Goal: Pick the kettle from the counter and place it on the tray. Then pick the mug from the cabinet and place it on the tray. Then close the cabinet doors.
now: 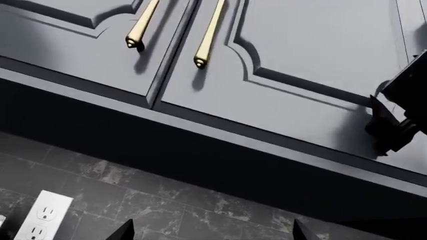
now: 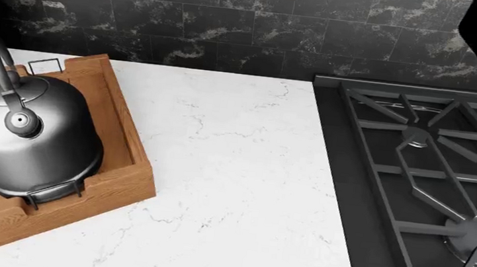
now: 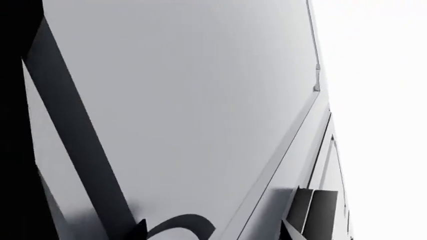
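From my head camera I see the kettle (image 2: 30,138) sitting upright in the tray (image 2: 124,161), which rests on the white surface (image 2: 232,193) beside the hob (image 2: 428,193). No mug shows in any view, and neither claw appears there, so I cannot place the kettle against either one.

My left wrist camera faces two grey cabinet doors (image 1: 300,65), shut edge to edge, each with a brass handle (image 1: 142,25) near the seam. The left claw (image 1: 210,234) shows only two dark fingertips (image 1: 123,231), spread wide with nothing between them. The right claw (image 1: 393,120) appears as a dark shape against the door with the second brass handle.

The right wrist camera shows a pale grey panel (image 3: 187,100) close up; whether that claw is wide or narrow I cannot tell.
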Robot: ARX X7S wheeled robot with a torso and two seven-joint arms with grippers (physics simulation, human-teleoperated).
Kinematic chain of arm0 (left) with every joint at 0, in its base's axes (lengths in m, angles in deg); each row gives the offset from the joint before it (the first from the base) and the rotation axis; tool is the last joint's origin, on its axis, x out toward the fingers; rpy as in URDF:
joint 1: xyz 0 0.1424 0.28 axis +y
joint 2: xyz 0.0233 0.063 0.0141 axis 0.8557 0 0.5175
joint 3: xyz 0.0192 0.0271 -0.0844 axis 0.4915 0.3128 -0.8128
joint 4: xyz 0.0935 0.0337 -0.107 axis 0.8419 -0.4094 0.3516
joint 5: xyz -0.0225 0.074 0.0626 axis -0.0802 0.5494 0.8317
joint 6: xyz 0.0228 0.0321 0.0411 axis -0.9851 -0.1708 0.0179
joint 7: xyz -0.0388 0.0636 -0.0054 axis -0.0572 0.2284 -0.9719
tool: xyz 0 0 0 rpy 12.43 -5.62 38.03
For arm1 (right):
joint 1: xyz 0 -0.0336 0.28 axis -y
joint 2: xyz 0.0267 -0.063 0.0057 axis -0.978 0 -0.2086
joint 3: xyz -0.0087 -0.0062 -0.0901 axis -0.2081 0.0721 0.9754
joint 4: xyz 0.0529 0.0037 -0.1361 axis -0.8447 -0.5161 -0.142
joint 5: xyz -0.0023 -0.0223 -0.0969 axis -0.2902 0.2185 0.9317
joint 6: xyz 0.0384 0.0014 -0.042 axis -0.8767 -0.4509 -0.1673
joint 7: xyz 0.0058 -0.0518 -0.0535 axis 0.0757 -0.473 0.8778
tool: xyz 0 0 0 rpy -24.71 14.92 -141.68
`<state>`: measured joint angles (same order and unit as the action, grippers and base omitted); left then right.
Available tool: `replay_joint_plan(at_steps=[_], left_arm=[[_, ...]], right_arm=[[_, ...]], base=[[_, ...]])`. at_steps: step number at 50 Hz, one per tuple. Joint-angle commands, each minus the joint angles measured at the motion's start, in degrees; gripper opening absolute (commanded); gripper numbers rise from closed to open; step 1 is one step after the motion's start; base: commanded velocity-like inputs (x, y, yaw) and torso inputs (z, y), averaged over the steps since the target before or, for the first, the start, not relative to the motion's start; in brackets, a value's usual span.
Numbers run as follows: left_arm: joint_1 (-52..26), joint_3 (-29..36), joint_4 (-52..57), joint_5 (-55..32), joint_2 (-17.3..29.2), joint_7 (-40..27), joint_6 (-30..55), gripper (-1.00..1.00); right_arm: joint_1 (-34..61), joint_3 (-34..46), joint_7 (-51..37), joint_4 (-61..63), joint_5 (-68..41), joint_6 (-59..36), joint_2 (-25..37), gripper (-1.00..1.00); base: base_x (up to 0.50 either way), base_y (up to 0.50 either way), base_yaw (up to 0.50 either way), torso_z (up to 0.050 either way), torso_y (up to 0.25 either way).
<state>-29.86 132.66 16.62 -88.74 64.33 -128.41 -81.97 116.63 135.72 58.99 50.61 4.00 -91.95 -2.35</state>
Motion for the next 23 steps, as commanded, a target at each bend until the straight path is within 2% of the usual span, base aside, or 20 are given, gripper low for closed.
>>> replay_joint_plan(at_steps=[1,8,23], left_arm=[[0.73,0.11,-0.48,0.31,0.25,-0.08,-0.96,1.0],[0.98,0.1,-0.58,0.45,0.18,-0.09,-1.02,1.0],[0.79,-0.29,-0.57,0.06,-0.54,0.12,0.03,1.0]], right_arm=[[-8.43,8.01,2.96,-14.66,-18.54,4.08,-1.34,1.0],[-6.9,1.35,-0.02,-10.0,-22.19,3.6,1.04,1.0],[-2.64,-20.29,-9.94,16.43,-36.18,-5.75,11.93,1.0]], base=[[0.0,0.0,0.0,0.0,0.0],[0.0,0.0,0.0,0.0,0.0],[0.0,0.0,0.0,0.0,0.0]])
